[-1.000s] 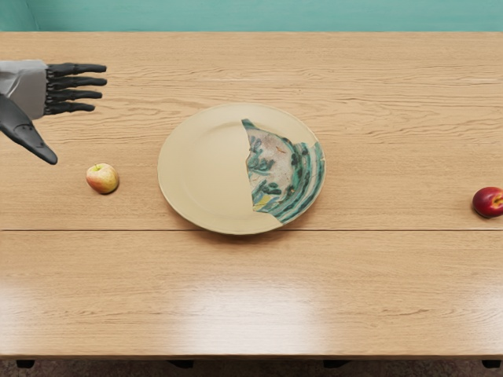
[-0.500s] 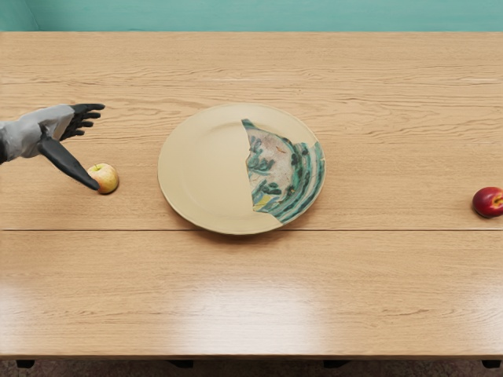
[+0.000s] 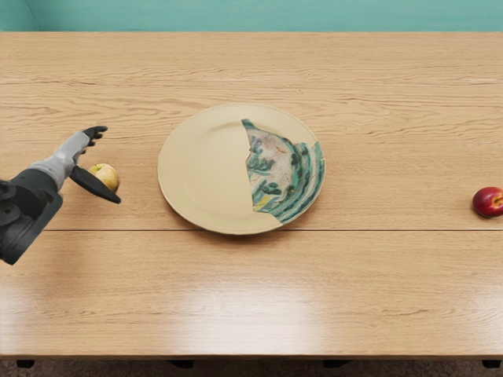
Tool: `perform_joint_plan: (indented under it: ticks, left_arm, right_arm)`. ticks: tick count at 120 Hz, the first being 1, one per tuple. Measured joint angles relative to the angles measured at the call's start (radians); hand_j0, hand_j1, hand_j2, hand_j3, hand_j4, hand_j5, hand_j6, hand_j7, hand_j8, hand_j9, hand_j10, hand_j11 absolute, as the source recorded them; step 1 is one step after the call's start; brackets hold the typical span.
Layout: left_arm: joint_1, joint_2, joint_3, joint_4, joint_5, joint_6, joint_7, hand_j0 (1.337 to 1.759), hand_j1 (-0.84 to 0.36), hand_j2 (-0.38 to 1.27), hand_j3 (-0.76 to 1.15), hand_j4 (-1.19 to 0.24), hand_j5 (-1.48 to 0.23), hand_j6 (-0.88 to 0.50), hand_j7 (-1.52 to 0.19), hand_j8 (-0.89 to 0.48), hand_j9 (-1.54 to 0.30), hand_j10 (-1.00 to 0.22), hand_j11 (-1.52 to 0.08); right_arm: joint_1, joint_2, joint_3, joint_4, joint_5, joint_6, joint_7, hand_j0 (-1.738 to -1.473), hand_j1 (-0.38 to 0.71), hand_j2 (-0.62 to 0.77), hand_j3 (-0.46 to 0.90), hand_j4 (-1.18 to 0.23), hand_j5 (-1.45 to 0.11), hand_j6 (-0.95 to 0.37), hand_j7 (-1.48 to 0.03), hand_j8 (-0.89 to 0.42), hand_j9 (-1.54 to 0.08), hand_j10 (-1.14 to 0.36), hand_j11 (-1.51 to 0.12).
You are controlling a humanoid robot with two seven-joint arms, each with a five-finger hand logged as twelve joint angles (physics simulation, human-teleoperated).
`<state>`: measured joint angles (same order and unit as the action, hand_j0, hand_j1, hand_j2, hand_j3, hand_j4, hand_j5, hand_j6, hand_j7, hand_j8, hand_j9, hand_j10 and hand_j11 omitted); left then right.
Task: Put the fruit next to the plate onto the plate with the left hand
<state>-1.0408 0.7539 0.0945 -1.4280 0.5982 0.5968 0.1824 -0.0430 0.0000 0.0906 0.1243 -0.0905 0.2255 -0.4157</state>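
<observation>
Wooden table [image 3: 251, 298], one, pale grain, glossy; teal wall [image 3: 251, 14] behind. One round plate [image 3: 204, 169], cream, its right part painted in green and teal. Fruits: two, round, smooth: yellow apple [image 3: 106, 174] on the table near the plate, at its nine o'clock; red fruit [image 3: 488, 202] well apart at three o'clock. Hands: one, the left hand [image 3: 75, 157], grey, black fingers [image 3: 94, 132], thumb and fingers parted to either side of the yellow apple; contact cannot be told.
</observation>
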Motion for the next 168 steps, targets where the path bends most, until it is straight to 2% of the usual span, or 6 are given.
perform_joint_plan:
  ticks: [17,64,98,106,141,168]
  left_arm:
    - [0.025,-0.043,0.006,0.031,0.002,0.011,-0.002,1.658,0.15,0.04,0.0,-0.17,-0.22,-0.17,-0.22,-0.17,-0.22,-0.17,-0.22]
    - [0.025,-0.036,0.009,0.049,0.004,0.014,0.001,1.658,-0.1,0.08,0.0,-0.38,-0.49,-0.38,-0.49,-0.38,-0.49,-0.38,-0.49]
    - [0.036,-0.034,0.022,0.049,0.012,0.015,0.004,1.658,-0.21,0.1,0.0,-0.49,-0.59,-0.43,-0.6,-0.36,-0.61,-0.48,-0.61]
    - [0.038,-0.034,0.023,0.049,0.008,0.015,0.004,1.658,-0.24,0.1,0.0,-0.5,-0.63,-0.47,-0.63,-0.41,-0.64,-0.5,-0.64]
    - [0.033,-0.015,0.024,0.045,0.006,0.014,0.012,1.658,-0.28,0.31,0.0,-0.59,-0.75,-0.54,-0.75,-0.47,-0.76,-0.58,-0.76]
    - [-0.001,0.001,0.023,0.035,0.004,0.014,0.017,1.657,-0.28,0.31,0.0,-0.61,-0.79,-0.53,-0.8,-0.46,-0.8,-0.59,-0.8]
  right_arm:
    - [0.0,0.0,0.0,0.0,0.0,0.0,0.0,-1.658,-0.35,0.0,0.0,0.0,0.0,0.0,0.0,0.0,0.0,0.0,0.0]
    - [0.0,0.0,0.0,0.0,0.0,0.0,0.0,-1.658,-0.35,0.0,0.0,0.0,0.0,0.0,0.0,0.0,0.0,0.0,0.0]
    - [0.0,0.0,0.0,0.0,0.0,0.0,0.0,-1.658,-0.35,0.0,0.0,0.0,0.0,0.0,0.0,0.0,0.0,0.0,0.0]
    - [0.0,0.0,0.0,0.0,0.0,0.0,0.0,-1.658,-0.35,0.0,0.0,0.0,0.0,0.0,0.0,0.0,0.0,0.0,0.0]
    - [0.0,0.0,0.0,0.0,0.0,0.0,0.0,-1.658,-0.35,0.0,0.0,0.0,0.0,0.0,0.0,0.0,0.0,0.0,0.0]
    - [0.0,0.0,0.0,0.0,0.0,0.0,0.0,-1.658,-0.35,0.0,0.0,0.0,0.0,0.0,0.0,0.0,0.0,0.0,0.0]
